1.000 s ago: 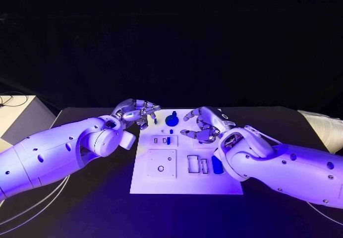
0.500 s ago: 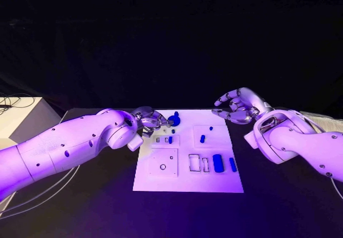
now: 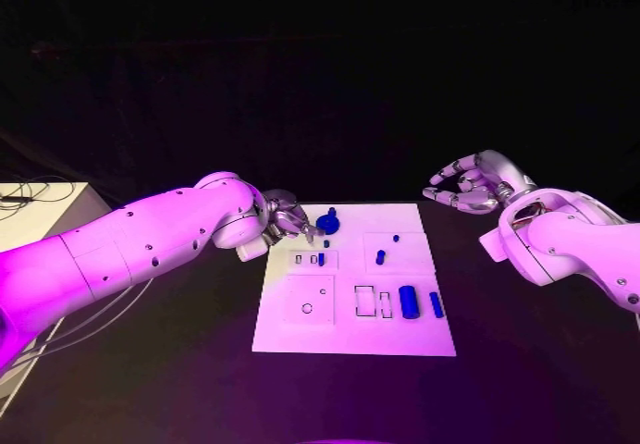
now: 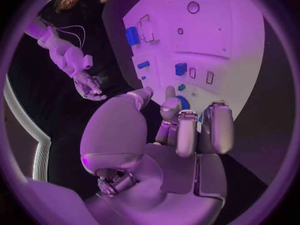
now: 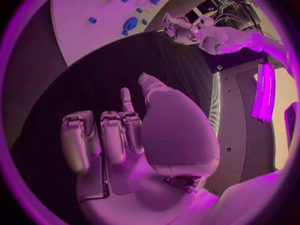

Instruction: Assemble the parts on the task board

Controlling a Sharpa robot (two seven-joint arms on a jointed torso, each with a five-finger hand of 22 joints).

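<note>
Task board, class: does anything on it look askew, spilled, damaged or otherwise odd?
Nothing stands out. The task board lies flat and intact, with the blue parts on it. The left robot hand is at its far left corner; the right robot hand hovers off the board.

The task board [image 3: 353,319] is white, on a black table [image 3: 174,388]. Its parts [image 3: 408,302] are blue. The two arms are white, with silver hands

Smooth white arm shells dotted with small dark screws end in a silver, segmented left hand [image 3: 283,222] and right hand [image 3: 470,183].
</note>
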